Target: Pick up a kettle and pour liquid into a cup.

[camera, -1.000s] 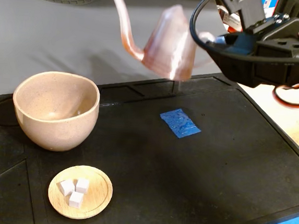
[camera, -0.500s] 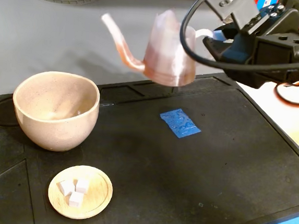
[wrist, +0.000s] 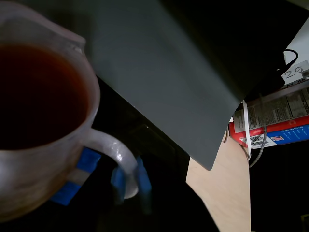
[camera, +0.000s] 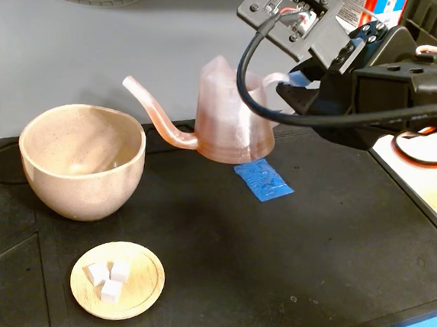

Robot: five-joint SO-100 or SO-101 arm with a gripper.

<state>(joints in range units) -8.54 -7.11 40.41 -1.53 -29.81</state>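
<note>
The gripper is clenched on the white loop handle of the kettle, holding it above the black mat with its spout tip near the cup's right back rim. Tea-coloured liquid fills the pot, so tilting before the spout clears the rim would likely spill onto the mat, and the thin handle could swivel in the grip.

The kettle is translucent pink with fine ridges, its loop handle whitish. Inside it the liquid shows dark reddish-brown. At the left, the cup is beige with tiny speckles. Nearer, a pale wooden dish carries three white cubes. The mat is black, with a bright blue tape patch on it. The gripper is black with blue on its fingers.
</note>
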